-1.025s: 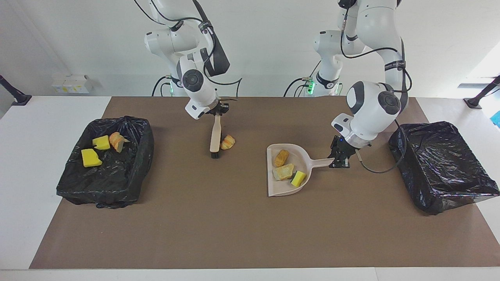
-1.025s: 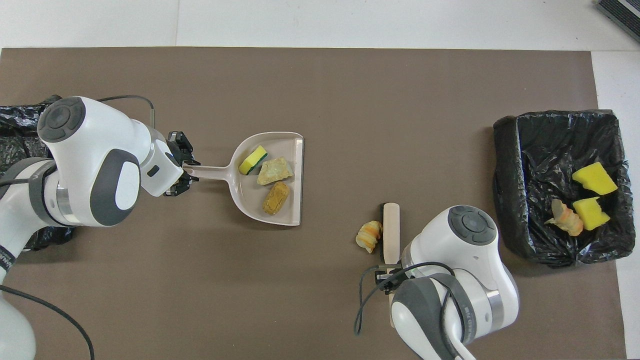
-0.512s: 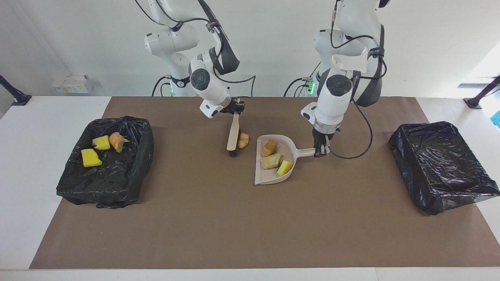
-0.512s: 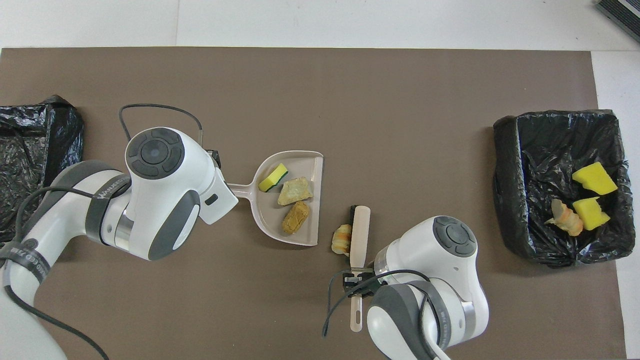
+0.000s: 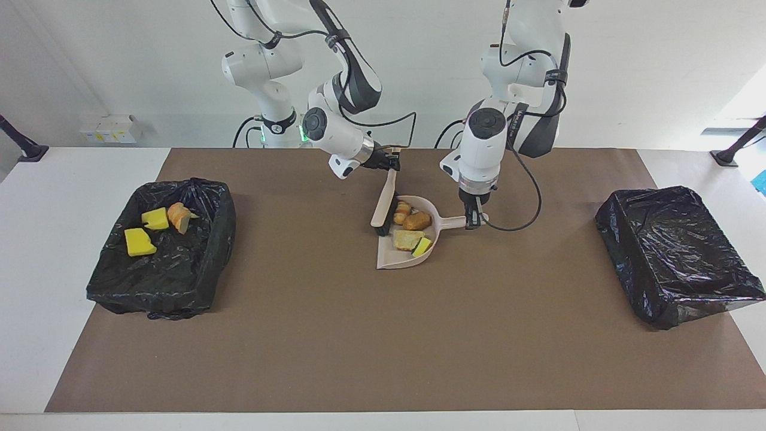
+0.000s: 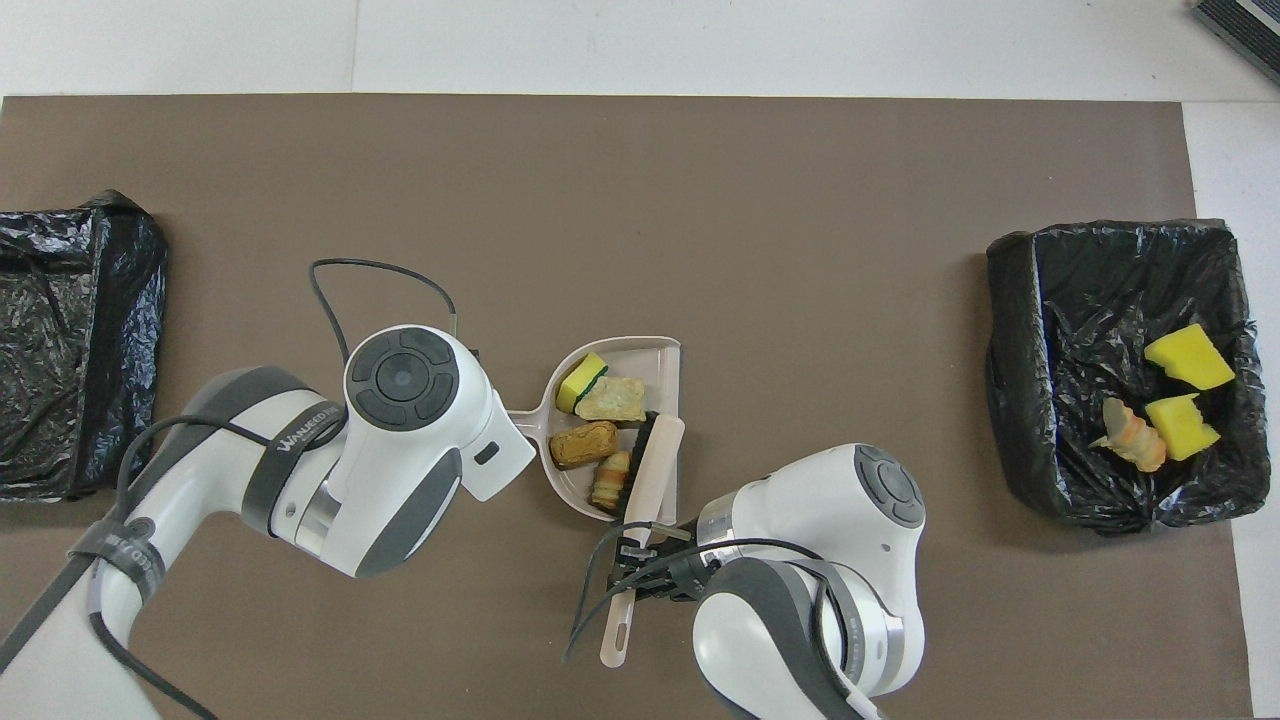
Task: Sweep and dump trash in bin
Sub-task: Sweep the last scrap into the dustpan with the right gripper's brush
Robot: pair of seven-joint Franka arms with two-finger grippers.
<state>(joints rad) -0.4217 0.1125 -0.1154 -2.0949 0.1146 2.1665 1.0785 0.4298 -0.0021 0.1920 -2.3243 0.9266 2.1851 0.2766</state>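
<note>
Overhead view: we are gripping the dustpan (image 6: 665, 362) by its handle with our left hand (image 5: 473, 221), clamped tight, while our right hand (image 5: 392, 163) is clamping the brush (image 6: 650, 475), its bristles at the pan's mouth. Four trash scraps (image 6: 585, 444) are lying in the pan mid-bench; three more (image 6: 1185, 358) are sitting in the black-lined bin (image 6: 1015, 330) at the right arm's end.
</note>
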